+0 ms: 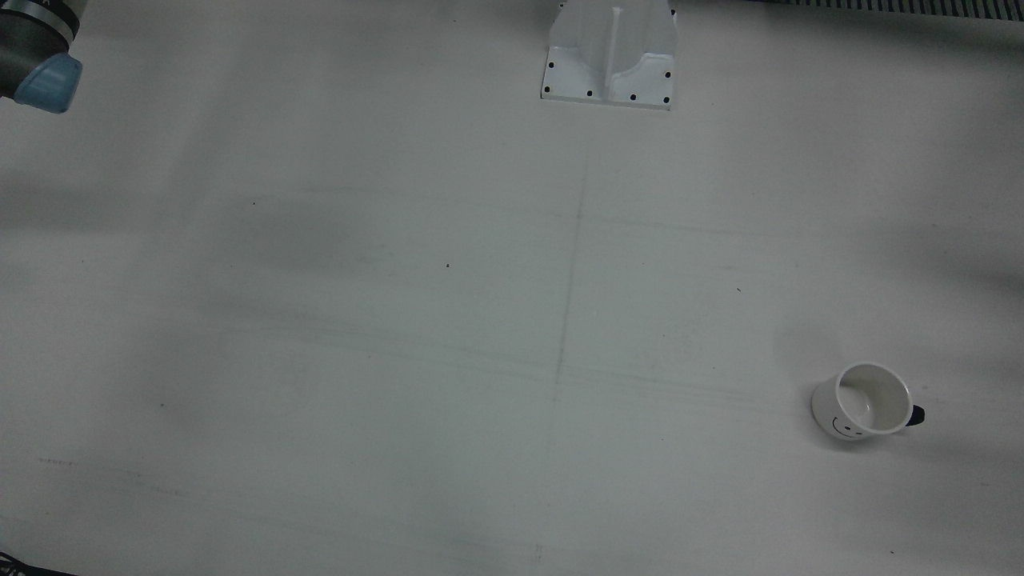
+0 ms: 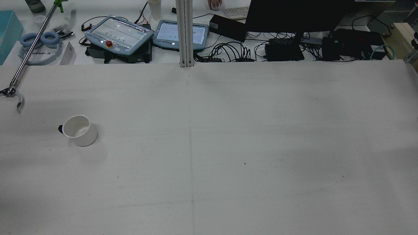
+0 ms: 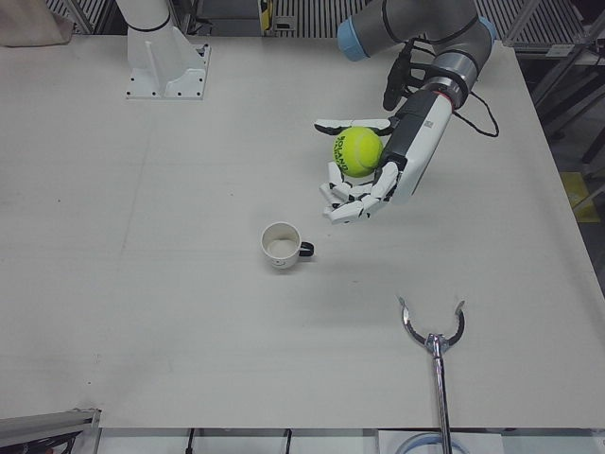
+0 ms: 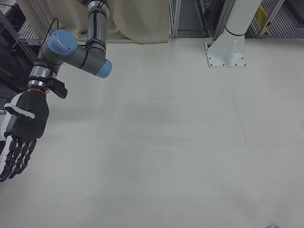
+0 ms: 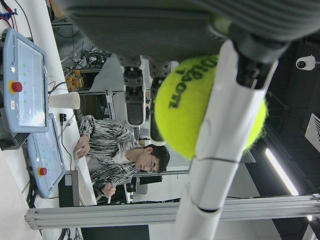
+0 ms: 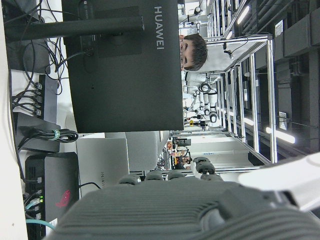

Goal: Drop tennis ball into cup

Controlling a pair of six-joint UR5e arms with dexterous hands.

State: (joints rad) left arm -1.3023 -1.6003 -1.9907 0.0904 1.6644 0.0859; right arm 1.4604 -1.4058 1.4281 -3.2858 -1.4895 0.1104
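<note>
A yellow-green tennis ball [image 3: 357, 150] rests in my left hand [image 3: 364, 180], which is raised above the table to the right of and beyond the cup in the left-front view. The ball fills the left hand view [image 5: 200, 110], with fingers [image 5: 220, 150] curled against it. The white cup [image 3: 282, 246] with a dark handle stands upright on the table; it also shows in the front view [image 1: 866, 402] and the rear view [image 2: 79, 130]. My right hand [image 4: 21, 133] hangs open and empty at the far side, fingers straight and pointing nearly level.
A reaching tool with a claw [image 3: 432, 331] lies near the table's front edge; it also shows in the rear view [image 2: 13, 91]. White arm pedestals [image 1: 612, 56] [image 3: 161, 66] stand at the robot's side. Monitors, teach pendants and cables [image 2: 228, 49] lie beyond the table.
</note>
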